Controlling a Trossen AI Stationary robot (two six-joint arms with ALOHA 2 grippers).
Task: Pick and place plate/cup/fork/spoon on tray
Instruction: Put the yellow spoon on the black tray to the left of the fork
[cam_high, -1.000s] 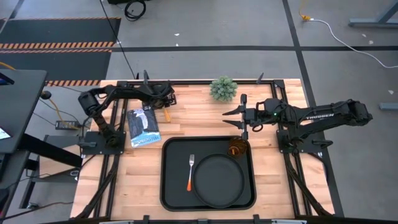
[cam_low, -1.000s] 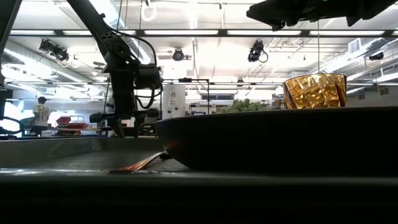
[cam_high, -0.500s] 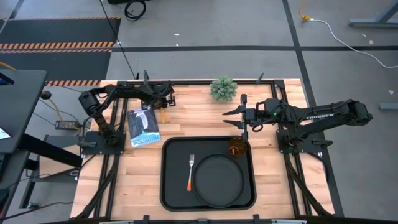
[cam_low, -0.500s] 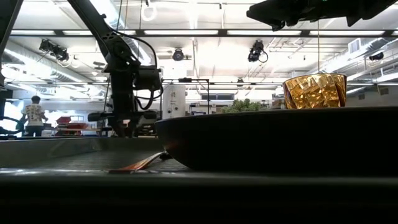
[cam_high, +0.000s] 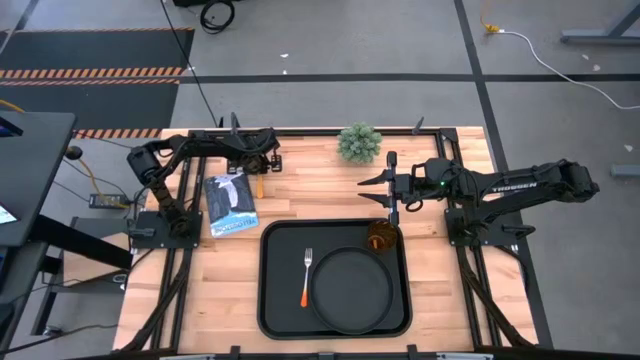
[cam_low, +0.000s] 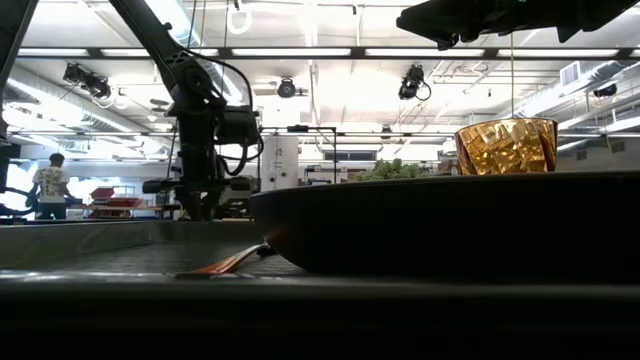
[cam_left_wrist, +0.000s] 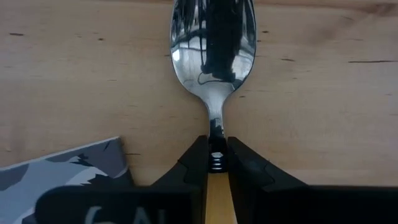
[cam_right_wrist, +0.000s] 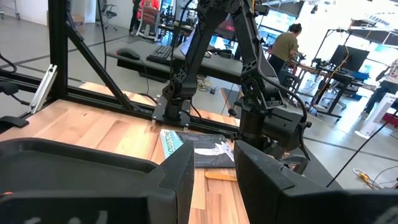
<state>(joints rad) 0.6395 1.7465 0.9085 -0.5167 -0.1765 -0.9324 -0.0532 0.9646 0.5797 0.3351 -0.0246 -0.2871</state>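
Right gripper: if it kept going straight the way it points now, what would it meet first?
Probably the left gripper, shut on the orange-handled silver spoon. The right gripper hangs with jaws slightly apart above the amber cup, pointing across bare wooden table. Depth is unclear.

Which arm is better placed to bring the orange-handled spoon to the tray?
Left. The left end effector is shut on the silver-bowled, orange-handled spoon lying on the wooden table. The right end effector waits open beyond the large black rectangular tray, holding nothing.
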